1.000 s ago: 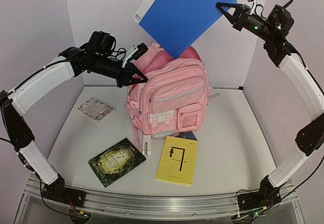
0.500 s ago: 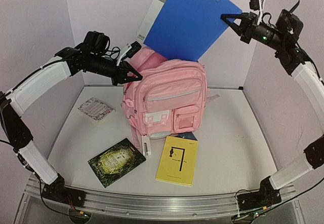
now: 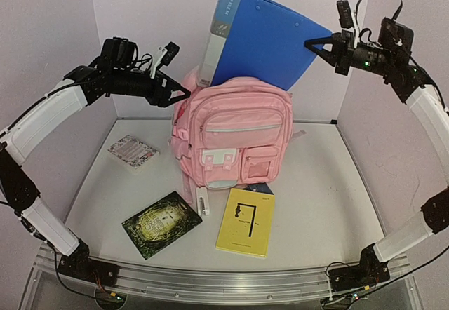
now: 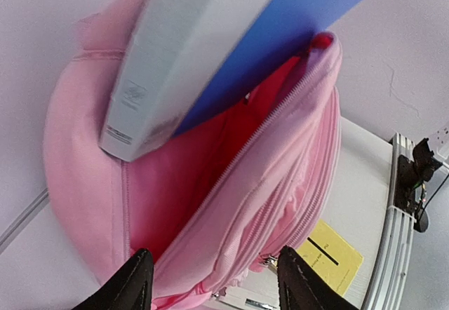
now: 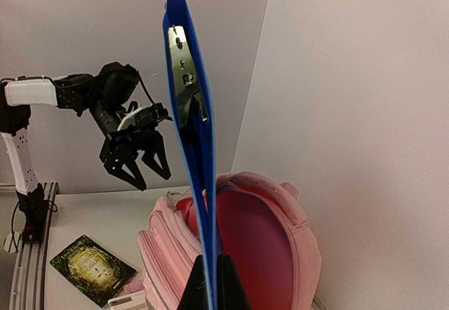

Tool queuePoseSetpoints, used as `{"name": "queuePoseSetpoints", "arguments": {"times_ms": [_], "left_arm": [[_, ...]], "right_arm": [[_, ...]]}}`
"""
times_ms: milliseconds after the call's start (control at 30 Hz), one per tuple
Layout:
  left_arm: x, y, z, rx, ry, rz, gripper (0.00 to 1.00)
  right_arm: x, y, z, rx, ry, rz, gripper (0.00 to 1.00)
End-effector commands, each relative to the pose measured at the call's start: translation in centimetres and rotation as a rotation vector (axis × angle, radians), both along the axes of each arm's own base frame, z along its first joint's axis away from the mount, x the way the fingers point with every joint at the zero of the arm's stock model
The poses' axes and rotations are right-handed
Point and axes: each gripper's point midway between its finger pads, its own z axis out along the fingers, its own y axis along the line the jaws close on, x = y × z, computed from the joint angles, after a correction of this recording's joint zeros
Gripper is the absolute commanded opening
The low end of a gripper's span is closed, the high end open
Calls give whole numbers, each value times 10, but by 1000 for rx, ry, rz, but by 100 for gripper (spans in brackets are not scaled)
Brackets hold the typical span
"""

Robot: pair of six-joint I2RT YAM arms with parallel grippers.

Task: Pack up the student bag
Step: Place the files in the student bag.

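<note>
Centrally, the student bag (image 3: 235, 138) stood unzipped, the blue folder (image 3: 263, 36) partly inside its main compartment. The right gripper (image 3: 309, 43) pinched that folder at two o'clock; the left gripper (image 5: 149, 173) hung spread at ten o'clock.

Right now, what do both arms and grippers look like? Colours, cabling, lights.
Left arm and right arm: white link shells, black joints, black bases on an aluminium rail. Left gripper and right gripper: black, triangular fingers. Black cables loop over each wrist; a green light glows on the right wrist.
</note>
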Motion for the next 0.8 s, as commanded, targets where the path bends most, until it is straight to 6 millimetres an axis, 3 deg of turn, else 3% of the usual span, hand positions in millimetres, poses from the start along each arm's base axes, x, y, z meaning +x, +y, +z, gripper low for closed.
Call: {"name": "queuePoseSetpoints", "arguments": {"times_ms": [0,100,333,667,767], "left_arm": [[7,8,54,-140,-64,56,67],[5,1,65,-186,-74,13,76],[-1,-12,78,-246,-72,-81,84],[-1,-18,58,-265,1,-102,91],[0,-20,54,-265,11,-109,92]], "right_arm": [[-1,-5,-3,-39,15,-2,0],[7,-5,-11,-62,42,-23,0],[21,-1,-29,-77,109,-16,0],[45,6,-59,-95,217,-2,1],[47,6,-60,-94,225,-13,14]]}}
